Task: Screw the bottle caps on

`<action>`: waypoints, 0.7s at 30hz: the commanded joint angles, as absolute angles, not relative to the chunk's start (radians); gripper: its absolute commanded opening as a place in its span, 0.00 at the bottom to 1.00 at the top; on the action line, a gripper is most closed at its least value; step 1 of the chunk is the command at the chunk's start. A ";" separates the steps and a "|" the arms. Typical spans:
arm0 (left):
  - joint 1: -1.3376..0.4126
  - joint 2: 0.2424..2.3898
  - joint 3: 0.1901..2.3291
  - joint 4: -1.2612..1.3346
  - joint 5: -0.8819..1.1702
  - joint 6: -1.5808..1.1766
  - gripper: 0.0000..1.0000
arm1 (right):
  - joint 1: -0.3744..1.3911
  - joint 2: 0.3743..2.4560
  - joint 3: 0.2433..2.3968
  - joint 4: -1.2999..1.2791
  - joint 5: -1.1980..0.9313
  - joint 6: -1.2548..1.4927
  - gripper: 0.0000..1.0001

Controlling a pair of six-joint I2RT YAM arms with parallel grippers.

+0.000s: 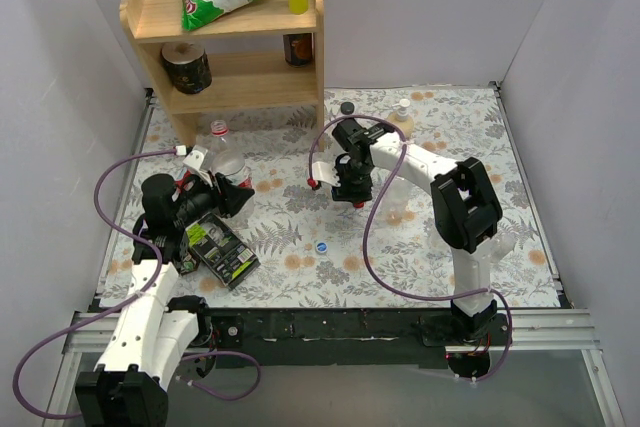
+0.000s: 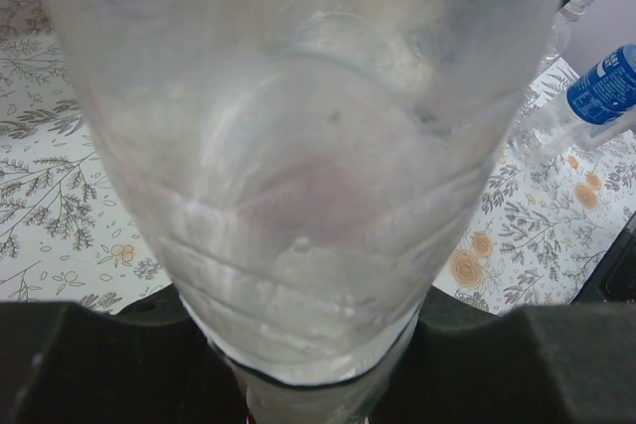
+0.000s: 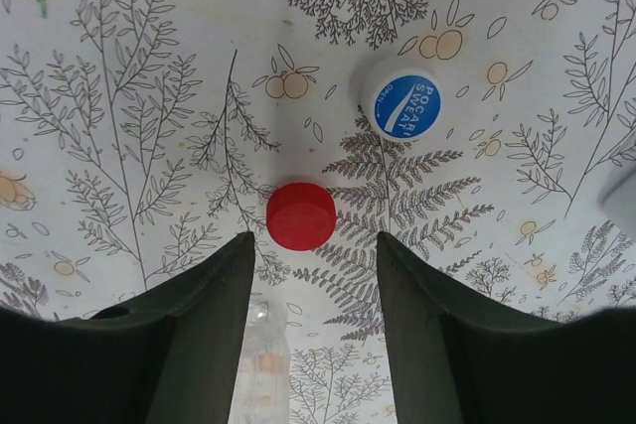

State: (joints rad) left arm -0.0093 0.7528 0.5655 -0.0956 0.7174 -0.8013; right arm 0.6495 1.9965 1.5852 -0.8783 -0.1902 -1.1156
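Just past R hand (image 3: 315, 245) — red cap (image 3: 301, 215)

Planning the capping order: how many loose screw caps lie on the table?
2. The red cap lies just ahead of the open right gripper; the blue-white cap lies farther out, rightward in that wrist view. Another may be hidden by arms or bottles.

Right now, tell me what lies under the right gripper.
Under the right gripper: a red cap on the flowered cloth, a blue-white cap beyond. Its fingers hide the cloth nearer.
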 commanded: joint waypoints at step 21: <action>0.052 0.793 0.561 -0.052 0.733 -0.802 0.00 | 0.652 2.019 1.497 -0.807 -0.155 -1.190 0.48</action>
